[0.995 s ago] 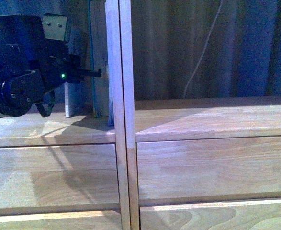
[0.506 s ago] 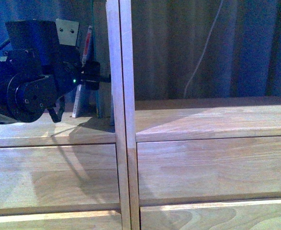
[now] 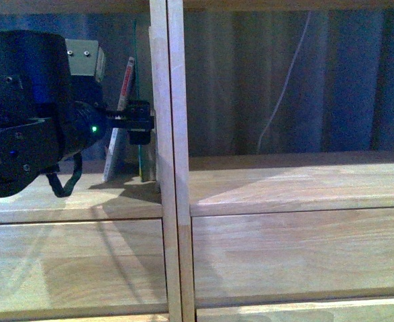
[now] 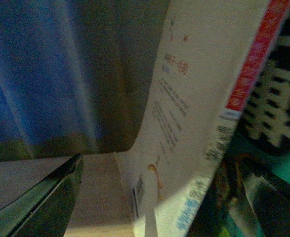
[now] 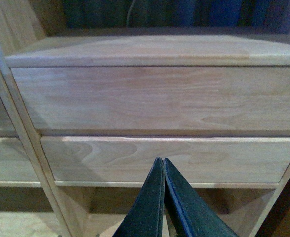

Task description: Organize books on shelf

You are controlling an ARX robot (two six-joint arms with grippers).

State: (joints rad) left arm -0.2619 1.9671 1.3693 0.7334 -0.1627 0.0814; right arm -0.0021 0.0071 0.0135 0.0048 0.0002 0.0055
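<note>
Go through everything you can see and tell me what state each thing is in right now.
Thin paperback: on the left shelf bay, leaning, not upright.
Green book: standing beside the centre post.
Left gripper: at the books; grip unclear.
Right gripper: fingers shut, empty, facing the drawer fronts.
Drawer fronts: closed.
Right shelf bay: no books on it.

The left arm fills the front view at nine o'clock, its wrist level and its left end effector (image 3: 139,121) reaching toward three o'clock; its finger spacing cannot be judged. In the right wrist view, the right end effector (image 5: 160,170) points to twelve o'clock, fingers pressed together.
</note>
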